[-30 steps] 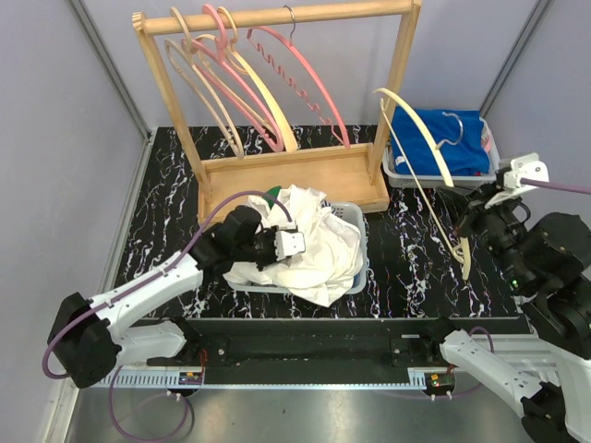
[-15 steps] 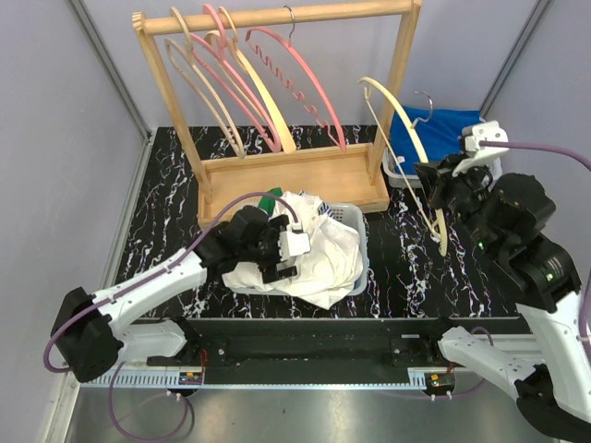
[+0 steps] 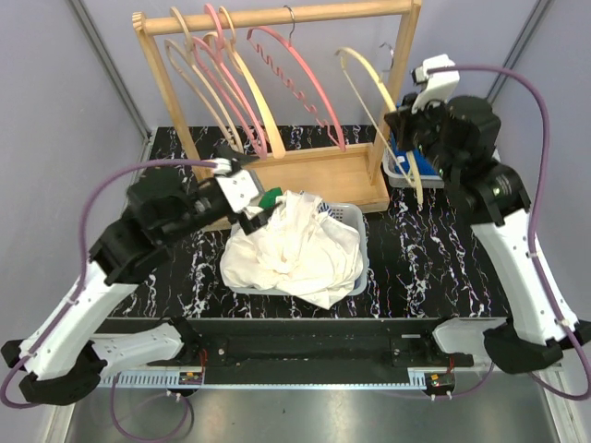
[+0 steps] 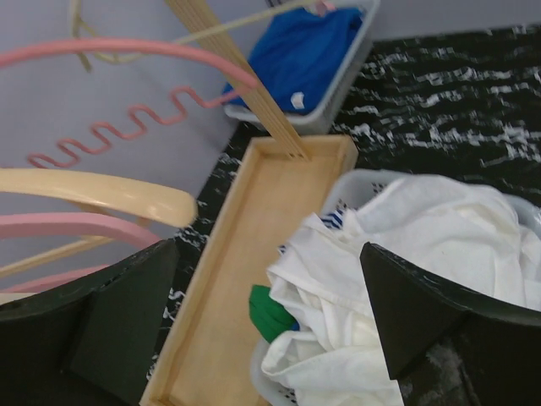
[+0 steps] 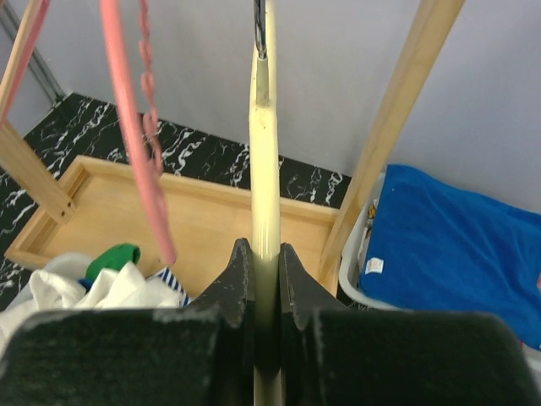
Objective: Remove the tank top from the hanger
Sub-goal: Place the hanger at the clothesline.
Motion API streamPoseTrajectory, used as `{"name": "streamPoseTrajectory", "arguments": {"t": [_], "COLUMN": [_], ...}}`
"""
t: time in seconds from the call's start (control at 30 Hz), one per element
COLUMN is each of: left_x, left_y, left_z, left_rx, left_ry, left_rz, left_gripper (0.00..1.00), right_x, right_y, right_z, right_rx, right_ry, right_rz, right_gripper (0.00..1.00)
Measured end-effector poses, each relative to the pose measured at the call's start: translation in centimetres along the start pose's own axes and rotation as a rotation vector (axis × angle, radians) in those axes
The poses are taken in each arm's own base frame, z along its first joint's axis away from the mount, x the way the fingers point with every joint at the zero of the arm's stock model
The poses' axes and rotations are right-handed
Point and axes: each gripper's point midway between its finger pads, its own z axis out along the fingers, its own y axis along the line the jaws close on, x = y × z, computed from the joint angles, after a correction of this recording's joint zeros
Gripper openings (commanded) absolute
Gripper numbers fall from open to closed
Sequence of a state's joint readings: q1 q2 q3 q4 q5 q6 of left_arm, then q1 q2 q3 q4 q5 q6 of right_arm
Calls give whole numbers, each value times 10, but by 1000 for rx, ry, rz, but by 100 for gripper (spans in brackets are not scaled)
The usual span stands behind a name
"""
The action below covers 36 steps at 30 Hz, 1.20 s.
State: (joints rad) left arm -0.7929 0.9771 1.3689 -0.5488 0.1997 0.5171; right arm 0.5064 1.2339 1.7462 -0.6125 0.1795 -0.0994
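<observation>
The white tank top (image 3: 295, 249) lies crumpled on top of the grey basket (image 3: 357, 220), off the hanger. Just above its back-left corner my left gripper (image 3: 251, 198) hangs open and empty; in the left wrist view the cloth (image 4: 423, 245) shows between and below the spread fingers (image 4: 127, 313). The bare cream hanger (image 3: 374, 78) is held up beside the rack's right post, with my right gripper (image 3: 406, 125) shut on its arm. In the right wrist view the jaws of that gripper (image 5: 265, 249) pinch the cream bar (image 5: 264, 152).
A wooden rack (image 3: 277, 17) carries several pink and cream hangers over its wooden base tray (image 3: 305, 171). A bin with blue cloth (image 5: 448, 237) stands right of the rack. A green item (image 4: 270, 313) peeks from under the white cloth.
My left gripper opened, let go of the white cloth and rose almost straight up. My right arm moved the cream hanger left, toward the rack's right post.
</observation>
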Motion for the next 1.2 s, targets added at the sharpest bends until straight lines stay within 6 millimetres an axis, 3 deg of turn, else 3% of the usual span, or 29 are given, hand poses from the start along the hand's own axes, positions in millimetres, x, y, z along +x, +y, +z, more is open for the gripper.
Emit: {"name": "streamPoseTrajectory", "arguments": {"t": [0.17,0.3,0.6,0.83,1.1,1.2], "left_x": [-63,-75,-58,-50,-28,-21], "left_y": [40,54,58,56,56,56], "left_z": [-40,-63,-74,-69,-59,-56], "left_rx": [-156,-246,-321,-319,-348,-359], "left_ry": [-136,-167,-135,-113,-52,-36], "left_rz": [-13,-42,-111,-106,-110,-113], "left_gripper": [99,99,99,99,99,99], "right_x": [-20,-30,-34,-50,-47,-34], "right_y": [-30,-30,-18,-26,-26,-25], "right_z": [37,68,124,132,134,139], "right_rx": [39,11,-66,-73,-89,-91], "right_ry": [-26,-40,-43,-78,-64,-34], "right_rz": [39,51,72,85,96,100], "right_gripper": [0,0,0,0,0,0]}}
